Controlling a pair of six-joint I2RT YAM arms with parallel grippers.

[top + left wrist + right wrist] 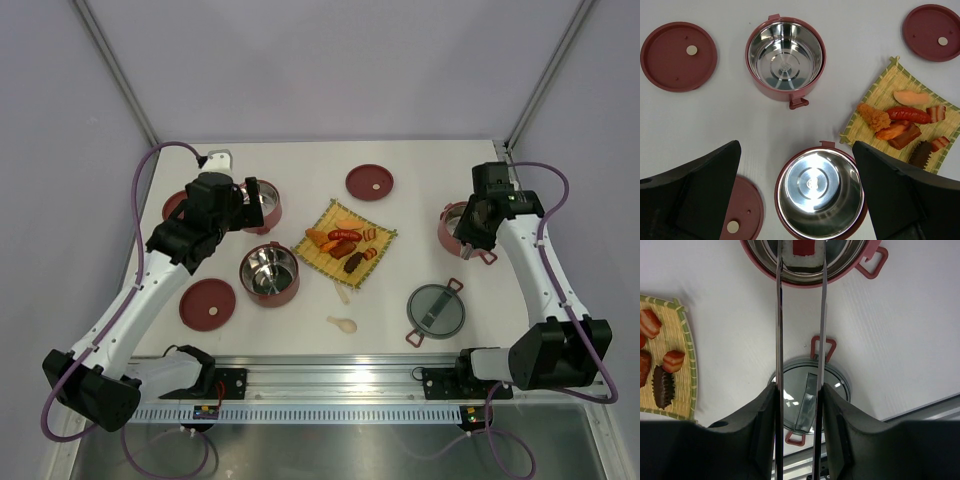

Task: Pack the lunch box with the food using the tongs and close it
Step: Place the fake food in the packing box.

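Right gripper [800, 405] half-closed, clamping tongs [824, 315] | tongs pinch sushi piece [802, 255] over tier [842, 257] right of mat [684, 365] | we judge it light, slippery: squeeze flanks gently | left gripper [796, 147] left of mat, wide apart, empty

yellow woven mat [325, 258], cream spoon [342, 323], white table [300, 170]

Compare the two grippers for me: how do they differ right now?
The left gripper stands wide open and empty; the right gripper is shut on the tongs. The left hangs above an empty tier; the right's tongs pinch a sushi roll over a second tier. Both are over lunch box tiers.
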